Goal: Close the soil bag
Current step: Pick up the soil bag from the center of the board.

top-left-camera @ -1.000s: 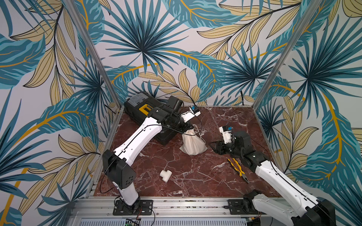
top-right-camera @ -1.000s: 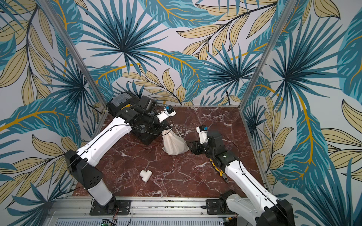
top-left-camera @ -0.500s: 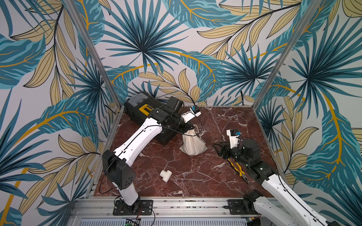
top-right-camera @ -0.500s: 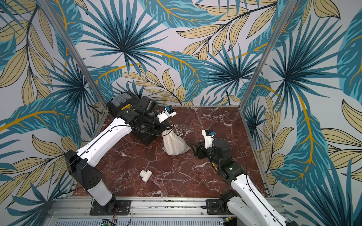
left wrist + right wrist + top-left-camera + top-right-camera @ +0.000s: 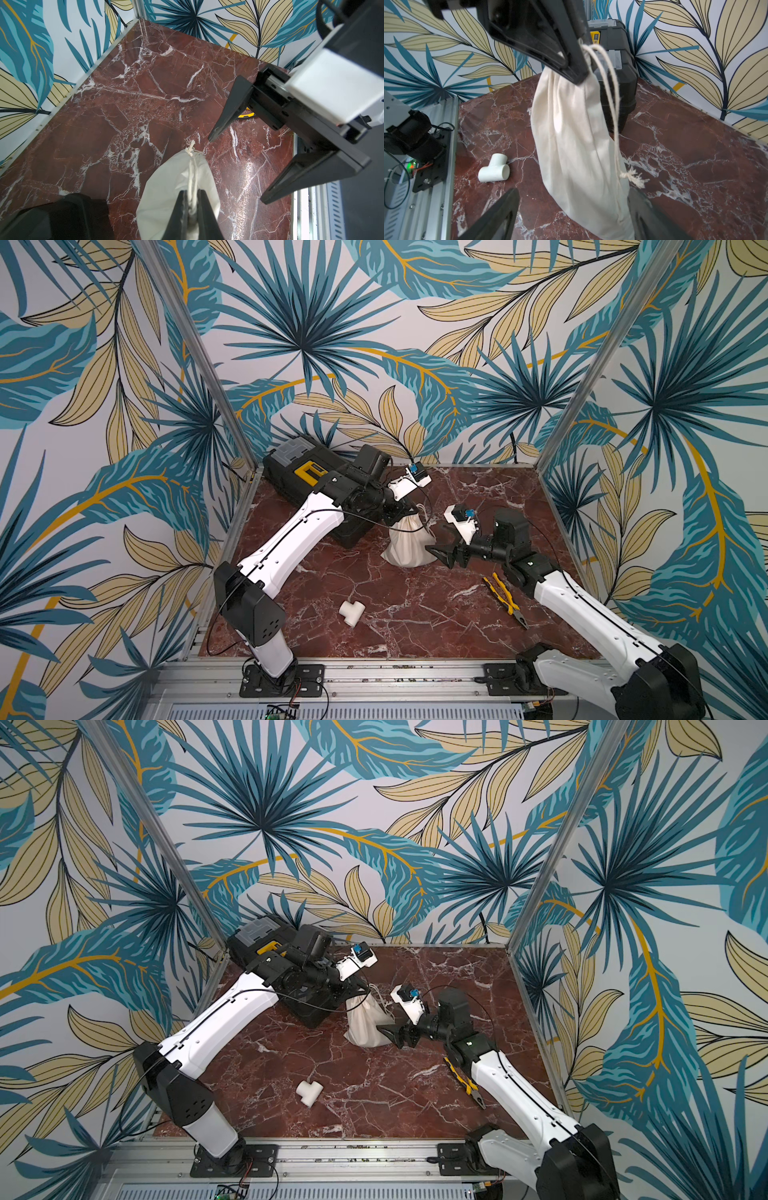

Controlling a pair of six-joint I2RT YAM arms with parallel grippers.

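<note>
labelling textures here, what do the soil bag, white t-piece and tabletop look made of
Soil bag: matte cream woven cloth, likely cotton; soft folds, frayed cord.
T-piece: smooth white plastic, probably PVC; faint sheen.
Tabletop: red marble look, white veins, glossy glare; could be printed laminate.

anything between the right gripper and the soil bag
Nothing visible. The right gripper, jaws open, faces the soil bag directly. The left gripper pinches the bag's neck higher up, clear of that path.
</note>
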